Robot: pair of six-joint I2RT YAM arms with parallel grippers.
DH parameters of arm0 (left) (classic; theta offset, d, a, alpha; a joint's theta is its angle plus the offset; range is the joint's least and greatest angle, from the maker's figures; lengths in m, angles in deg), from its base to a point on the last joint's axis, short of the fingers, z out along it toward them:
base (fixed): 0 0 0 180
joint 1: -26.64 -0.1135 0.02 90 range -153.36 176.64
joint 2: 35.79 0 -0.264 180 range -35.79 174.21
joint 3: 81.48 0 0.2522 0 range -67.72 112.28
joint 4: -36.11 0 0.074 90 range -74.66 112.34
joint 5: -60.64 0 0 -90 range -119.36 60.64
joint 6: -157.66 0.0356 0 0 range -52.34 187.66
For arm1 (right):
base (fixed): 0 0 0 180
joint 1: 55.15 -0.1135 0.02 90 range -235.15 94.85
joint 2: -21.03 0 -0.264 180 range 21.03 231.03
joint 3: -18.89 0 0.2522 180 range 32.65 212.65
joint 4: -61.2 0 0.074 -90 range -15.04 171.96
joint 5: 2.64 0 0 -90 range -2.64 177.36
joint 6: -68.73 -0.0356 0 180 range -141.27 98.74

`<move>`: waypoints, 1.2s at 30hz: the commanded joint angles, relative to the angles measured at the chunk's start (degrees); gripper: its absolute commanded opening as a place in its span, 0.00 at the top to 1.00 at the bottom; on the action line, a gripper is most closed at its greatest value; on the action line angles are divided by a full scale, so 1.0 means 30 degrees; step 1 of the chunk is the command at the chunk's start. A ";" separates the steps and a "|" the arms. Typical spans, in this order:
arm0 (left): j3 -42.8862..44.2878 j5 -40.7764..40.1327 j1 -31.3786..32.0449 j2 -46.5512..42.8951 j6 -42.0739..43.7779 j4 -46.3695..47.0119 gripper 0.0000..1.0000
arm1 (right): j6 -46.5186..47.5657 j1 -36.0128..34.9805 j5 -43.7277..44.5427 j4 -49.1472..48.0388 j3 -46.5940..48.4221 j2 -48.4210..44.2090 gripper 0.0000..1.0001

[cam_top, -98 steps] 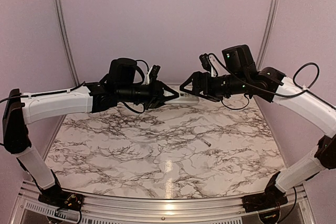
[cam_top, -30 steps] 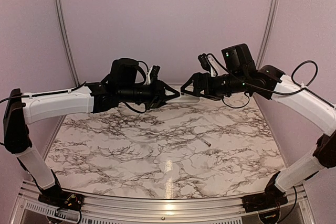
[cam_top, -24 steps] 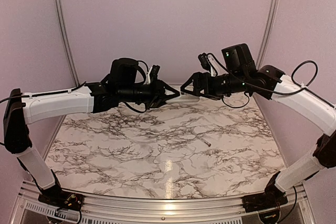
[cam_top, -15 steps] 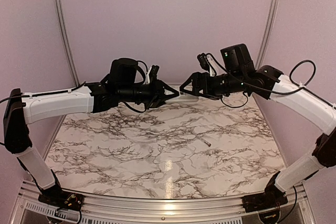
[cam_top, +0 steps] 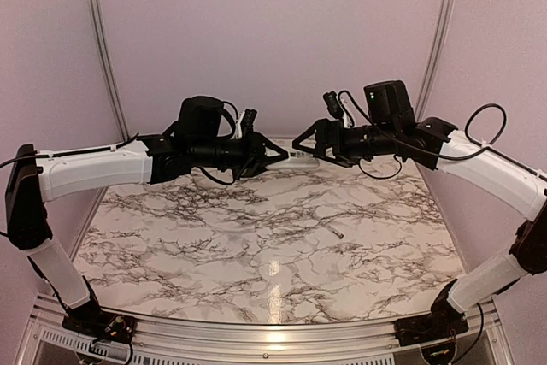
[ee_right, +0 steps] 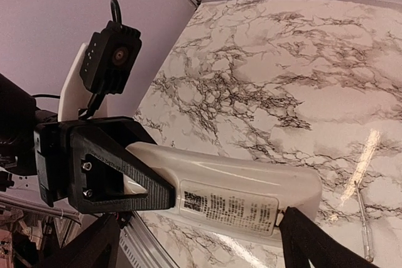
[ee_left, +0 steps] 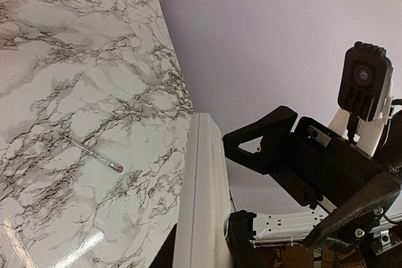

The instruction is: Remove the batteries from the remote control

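Observation:
The remote control (cam_top: 301,156) is a slim white bar held in the air above the far edge of the table. My left gripper (cam_top: 275,154) is shut on one end of it. In the left wrist view the remote (ee_left: 201,180) runs up from between the dark fingers (ee_left: 244,243). My right gripper (cam_top: 308,144) faces it from the right, with jaws spread wide around the other end. In the right wrist view the remote (ee_right: 251,183) shows a printed label, and one finger (ee_right: 308,243) touches its end. The batteries are hidden.
A thin grey rod (cam_top: 334,230) lies on the marble table top (cam_top: 256,245) right of centre; it also shows in the left wrist view (ee_left: 91,154) and the right wrist view (ee_right: 363,227). Purple walls close in the back and sides.
My right wrist has turned and dropped slightly, staying at the remote's end. The left arm and the remote have barely moved.

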 commanded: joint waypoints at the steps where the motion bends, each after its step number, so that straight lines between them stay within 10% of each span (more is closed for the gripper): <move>1: 0.0660 0.2915 0.0711 -0.0490 0.0713 0.4186 1.00 | -0.1294 -0.0030 -0.3200 -0.1742 -0.0953 0.0091 0.13; 36: -0.0447 0.4729 0.0711 -0.1440 0.0793 0.6504 1.00 | -0.4030 0.1036 -0.7535 -0.7327 -0.4089 -0.1234 0.13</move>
